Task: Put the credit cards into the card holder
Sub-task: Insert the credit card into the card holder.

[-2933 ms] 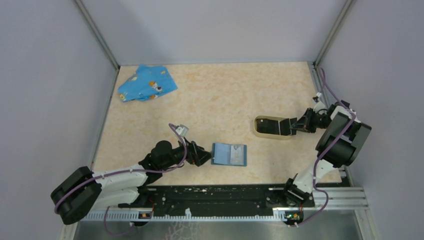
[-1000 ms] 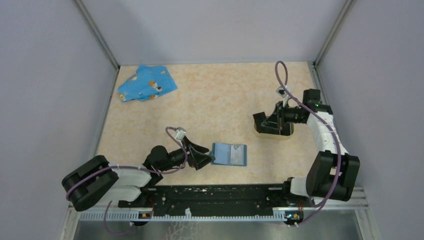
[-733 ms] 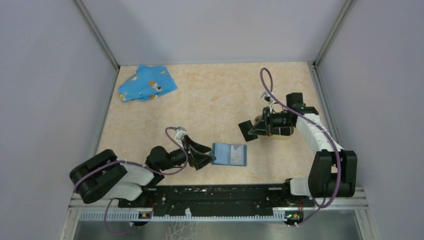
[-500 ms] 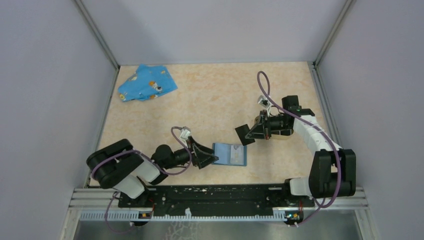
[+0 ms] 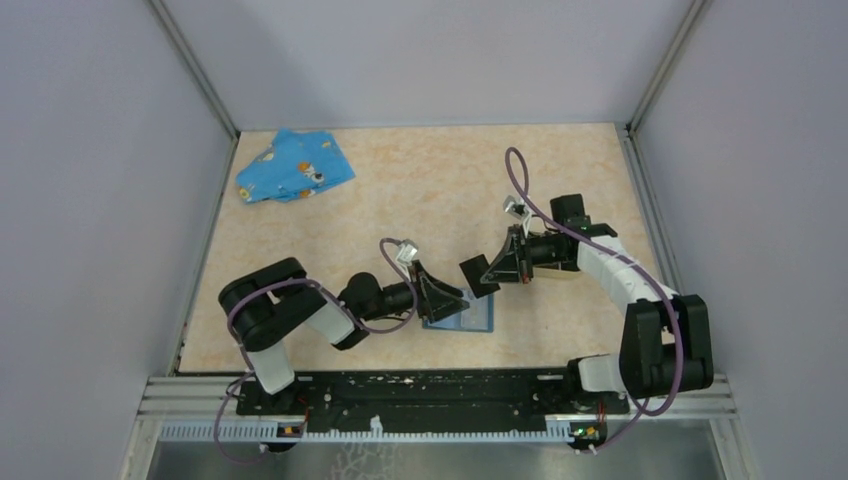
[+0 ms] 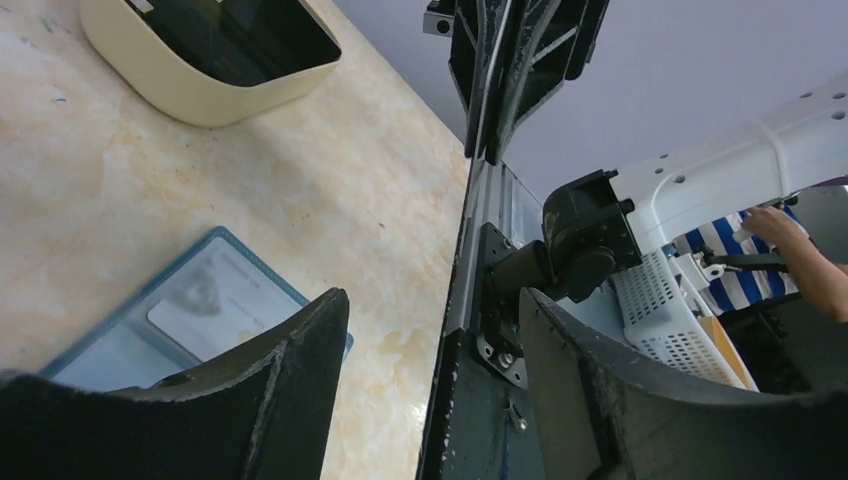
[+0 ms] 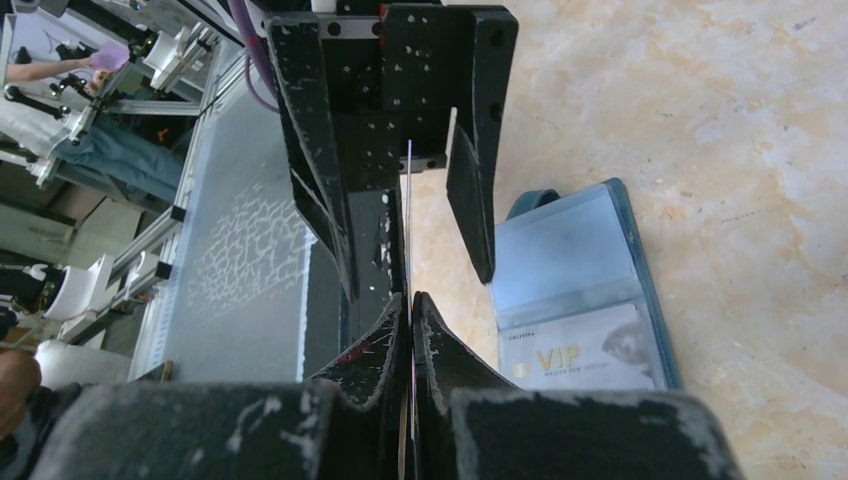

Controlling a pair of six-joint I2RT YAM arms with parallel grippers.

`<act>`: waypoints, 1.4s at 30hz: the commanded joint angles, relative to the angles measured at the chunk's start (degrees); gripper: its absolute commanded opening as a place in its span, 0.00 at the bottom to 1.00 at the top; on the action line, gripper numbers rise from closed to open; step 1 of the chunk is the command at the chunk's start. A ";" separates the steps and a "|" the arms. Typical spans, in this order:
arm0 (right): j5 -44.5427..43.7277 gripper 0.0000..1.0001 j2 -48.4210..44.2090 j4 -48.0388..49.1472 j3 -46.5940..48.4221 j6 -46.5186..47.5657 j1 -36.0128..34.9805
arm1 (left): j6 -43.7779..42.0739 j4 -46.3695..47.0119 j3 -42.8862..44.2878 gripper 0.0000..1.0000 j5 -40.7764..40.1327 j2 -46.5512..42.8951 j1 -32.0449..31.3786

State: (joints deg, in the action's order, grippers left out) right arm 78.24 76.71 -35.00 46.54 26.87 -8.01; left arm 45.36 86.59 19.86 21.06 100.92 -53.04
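The tan-rimmed tray with its black inside stands on the table; in the top view my right arm mostly hides it. My right gripper (image 5: 487, 270) is shut on a thin dark card (image 5: 477, 277), seen edge-on in the right wrist view (image 7: 410, 220), held above the table left of the tray. My left gripper (image 5: 443, 295) is open and empty, over the left part of the open blue case (image 5: 470, 315). A pale VIP card (image 7: 585, 352) lies in the case's sleeve. The two grippers face each other closely.
A blue patterned cloth (image 5: 295, 167) lies at the far left corner. The black rail (image 5: 430, 390) runs along the near edge, just in front of the case. Grey walls enclose the table on three sides.
My right gripper has moved left from the tan-rimmed tray with the dark card, to above the far edge of the blue case. My left arm has reached right, its open gripper now over the case.
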 commanded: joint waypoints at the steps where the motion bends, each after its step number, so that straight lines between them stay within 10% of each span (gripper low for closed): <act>1: 2.85 0.00 -0.87 4.69 -0.03 -2.35 -1.22 | -0.63 16.00 4.39 0.66 1.58 3.79 -0.88; 10: 0.83 0.00 -0.78 5.40 -0.49 -2.21 -3.81 | -0.61 15.58 8.46 0.50 3.60 5.93 -0.93; 16: -0.77 0.00 -0.85 4.52 -0.36 -0.87 -5.08 | -0.93 14.93 8.55 0.00 5.36 5.35 -0.93; 19: -2.12 0.00 -0.91 2.99 0.14 0.75 -5.53 | -1.78 15.12 7.15 0.00 4.81 4.74 -0.93; 22: -5.32 0.26 -0.79 -2.15 2.79 4.93 -5.55 | -3.99 12.86 4.56 0.00 4.87 2.90 -0.93; 26: -10.47 0.51 -0.15 -14.10 9.44 14.20 -5.40 | -11.76 -6.71 4.14 0.00 9.50 -3.70 -0.91; 32: -12.92 0.57 0.00 -21.37 11.52 21.78 -5.38 | -29.61 -52.48 13.92 0.00 17.20 -11.62 -0.84; 42: -11.07 0.47 -0.53 -25.19 10.87 26.51 -5.74 | -38.81 -73.68 24.22 0.00 17.31 -10.22 -0.76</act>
State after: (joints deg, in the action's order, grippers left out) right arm 65.71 76.79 -58.46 56.29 50.00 -13.10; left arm 11.97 22.61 41.39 37.06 90.56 -53.76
